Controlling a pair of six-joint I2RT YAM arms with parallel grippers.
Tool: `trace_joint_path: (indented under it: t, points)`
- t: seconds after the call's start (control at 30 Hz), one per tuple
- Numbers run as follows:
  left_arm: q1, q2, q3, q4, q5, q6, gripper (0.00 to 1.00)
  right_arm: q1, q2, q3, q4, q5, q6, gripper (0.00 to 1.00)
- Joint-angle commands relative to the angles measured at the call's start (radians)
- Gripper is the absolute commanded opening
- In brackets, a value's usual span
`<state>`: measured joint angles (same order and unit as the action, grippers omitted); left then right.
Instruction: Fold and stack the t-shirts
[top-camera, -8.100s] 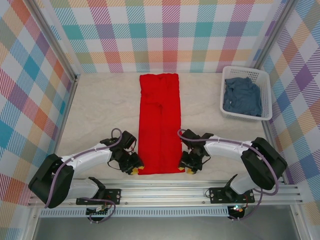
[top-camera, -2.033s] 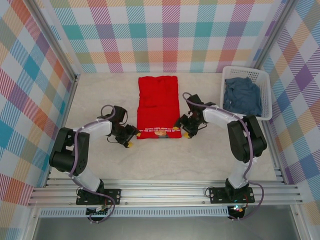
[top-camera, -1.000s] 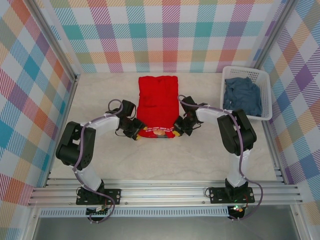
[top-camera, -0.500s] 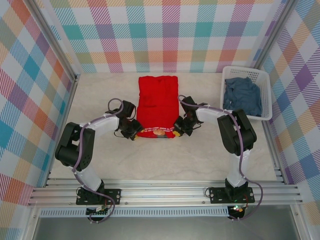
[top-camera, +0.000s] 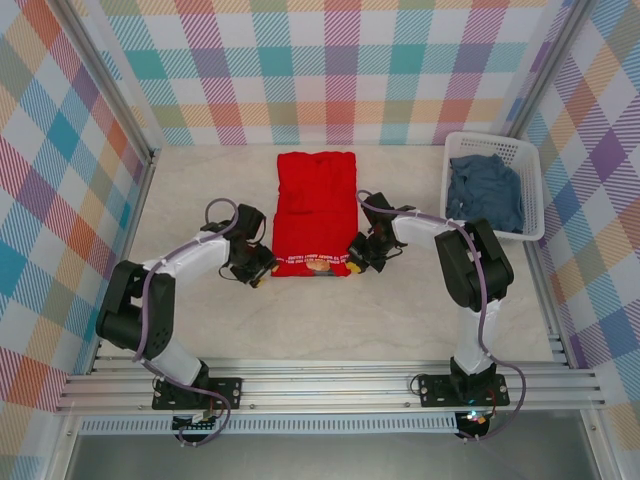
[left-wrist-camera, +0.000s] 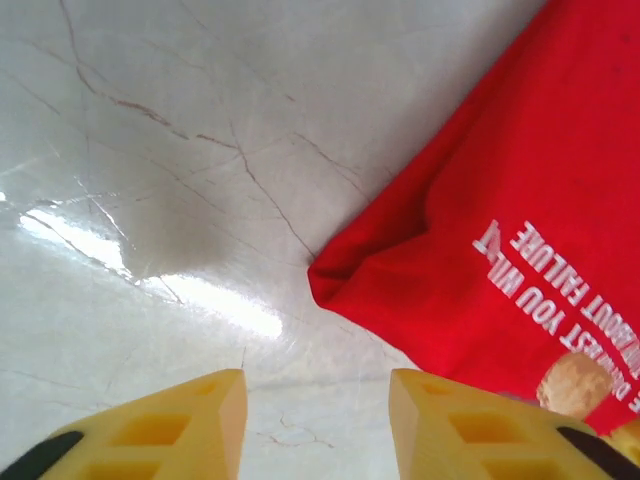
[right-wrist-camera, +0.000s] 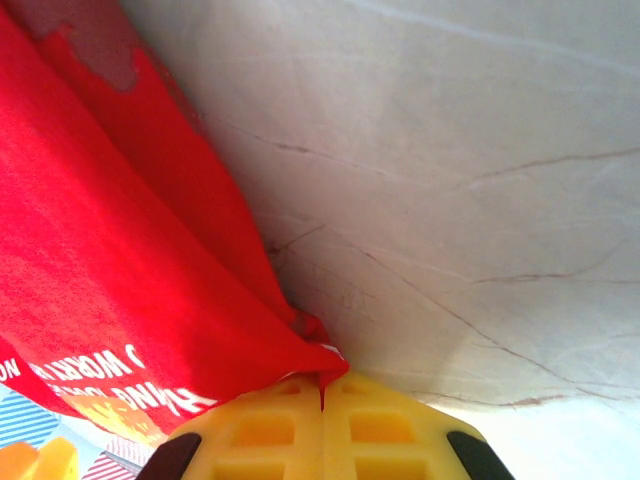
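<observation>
Nearest the arm bases lies a bare stretch of the pale, marble-veined table (top-camera: 330, 330). Past it, the left tool (top-camera: 252, 270) sits low over the table just beside the near left corner of the red t-shirt (top-camera: 315, 215). In the left wrist view this tool (left-wrist-camera: 315, 385) is released: its yellow fingers (left-wrist-camera: 190, 420) stand apart with bare table between them, and the folded corner of the red t-shirt (left-wrist-camera: 500, 200) lies just ahead of them, untouched. On the other side, the right tool (top-camera: 357, 252) is at the shirt's near right corner. In the right wrist view its pads (right-wrist-camera: 270, 425) are clenched together on a tip of the red t-shirt (right-wrist-camera: 100, 250), so this tool (right-wrist-camera: 322, 400) is grasping the cloth. The shirt lies folded in a long rectangle running away from the arms in the middle of the table, and its near edge shows a print (top-camera: 312, 265) with white lettering. Farther off, at the right rear corner, a white lattice basket (top-camera: 497, 141) holds the crumpled blue-grey t-shirt (top-camera: 484, 190), well apart from the red one.
</observation>
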<state>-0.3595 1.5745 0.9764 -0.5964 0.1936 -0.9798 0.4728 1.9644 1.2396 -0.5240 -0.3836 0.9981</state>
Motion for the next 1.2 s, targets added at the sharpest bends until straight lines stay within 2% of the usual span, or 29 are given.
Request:
trace_joint_path:
  t: [0.0,0.13,0.43,0.57,0.7,0.73,0.9,1.0,1.17]
  points:
    - [0.001,-0.024,-0.021,0.059,-0.004,-0.014,0.53,0.002,-0.015,-0.013,-0.045,0.015,-0.006,0.00]
    - [-0.001,0.050,-0.008,0.099,0.063,-0.007,0.54,0.001,-0.016,-0.019,-0.045,0.014,-0.006,0.00]
    - [-0.024,0.197,0.032,0.163,0.106,-0.003,0.46,0.002,-0.014,-0.031,-0.033,0.008,-0.004,0.00]
    - [-0.032,0.249,0.062,0.180,0.064,-0.003,0.29,0.003,-0.015,-0.041,-0.025,-0.002,-0.003,0.00]
    - [-0.033,0.265,0.097,0.203,0.027,0.004,0.03,0.005,-0.024,-0.049,-0.019,-0.005,-0.007,0.00]
    - [-0.035,0.262,0.105,0.202,0.024,0.008,0.00,0.005,-0.029,-0.049,-0.022,-0.005,-0.011,0.00]
    - [-0.052,0.193,0.102,0.134,0.026,0.049,0.00,0.010,-0.076,-0.056,-0.058,0.003,-0.049,0.00]
    - [-0.069,0.109,0.043,0.076,0.039,0.071,0.00,0.017,-0.116,-0.079,-0.083,-0.012,-0.077,0.00]
    - [-0.130,-0.046,-0.110,0.025,0.120,0.113,0.00,0.071,-0.205,-0.155,-0.133,-0.018,-0.117,0.00]
